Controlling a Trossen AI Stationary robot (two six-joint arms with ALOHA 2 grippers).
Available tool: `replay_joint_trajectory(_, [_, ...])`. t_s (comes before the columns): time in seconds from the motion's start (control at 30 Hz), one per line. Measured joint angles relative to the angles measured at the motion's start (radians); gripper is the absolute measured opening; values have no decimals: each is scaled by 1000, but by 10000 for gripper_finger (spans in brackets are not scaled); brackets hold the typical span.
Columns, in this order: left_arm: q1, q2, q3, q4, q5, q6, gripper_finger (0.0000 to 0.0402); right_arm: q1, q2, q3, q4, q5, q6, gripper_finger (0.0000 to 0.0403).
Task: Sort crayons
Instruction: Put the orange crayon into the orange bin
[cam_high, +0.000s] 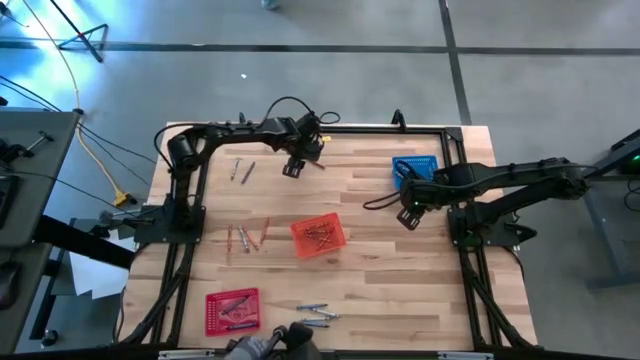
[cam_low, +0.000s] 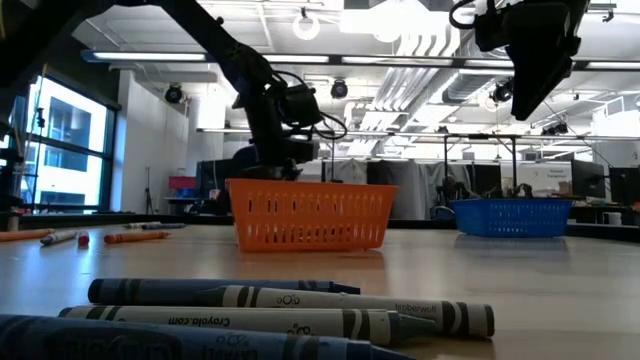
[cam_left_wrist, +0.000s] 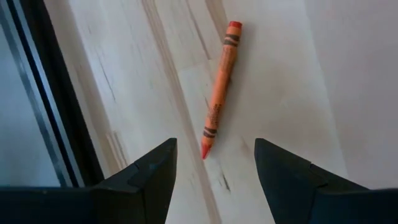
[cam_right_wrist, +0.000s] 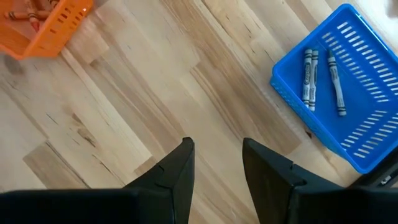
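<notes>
A robotics lab in an open industrial hall: two dark jointed robot arms (cam_high: 230, 130) are mounted on a black metal frame (cam_high: 180, 215) around a pale butcher-block wooden table (cam_high: 370, 290). Overhead run exposed white ceiling ducts (cam_low: 420, 75) and strip lights (cam_low: 150, 57); further framed workstations (cam_low: 500, 165) stand on the grey concrete floor (cam_high: 330, 80).

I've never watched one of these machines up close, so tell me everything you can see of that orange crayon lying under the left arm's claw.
The orange crayon is a thin stick in a paper wrapper with dark bands near each end. It lies flat on the pale wooden table, alone and near the table's far edge. Its pointed tip faces the left gripper, whose fingers are open above it, not touching it.
</notes>
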Motion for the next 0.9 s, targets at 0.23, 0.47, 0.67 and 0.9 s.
replay_joint_trajectory(0.23, [8, 57, 0, 29, -22, 60, 202, 0, 0, 0, 9, 16, 0, 129])
replay_joint_trajectory(0.47, [13, 81, 4, 46, -15, 114, 202, 0, 0, 1, 10, 16, 0, 129])
replay_joint_trajectory(0.67, [17, 92, 40, 31, 33, 195, 202, 0, 0, 1, 11, 17, 0, 129])
replay_joint_trajectory(0.9, [24, 164, 167, -21, 63, 215, 202, 0, 0, 1, 31, 17, 0, 129])
